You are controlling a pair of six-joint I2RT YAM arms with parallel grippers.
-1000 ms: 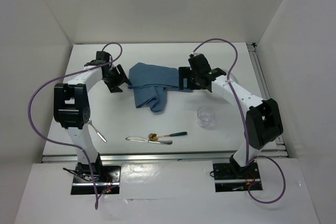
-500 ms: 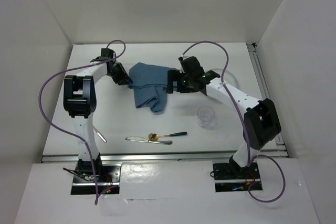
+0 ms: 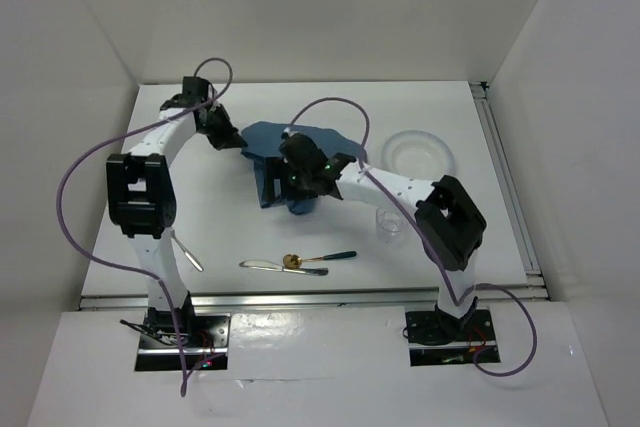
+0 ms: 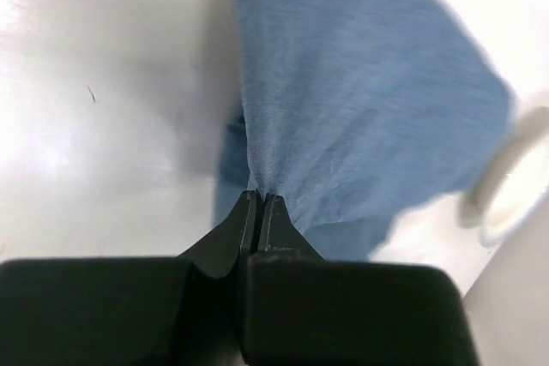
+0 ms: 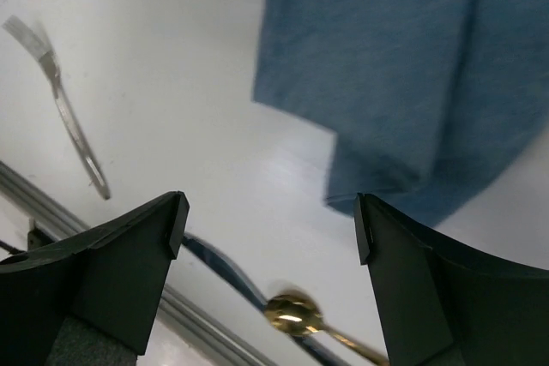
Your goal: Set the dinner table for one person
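The worktop is a large, flat, matte white rectangle. It lies level and is far bigger than the blue cloth bunched on it. Bare white surface shows on every side of the cloth, more in front of it than behind. White walls rise behind the cloth and well off to its left and right.

left arm, right arm: white links, black joints | cables: purple | bases: black plates, counter's near edge | tool fingers: matte black
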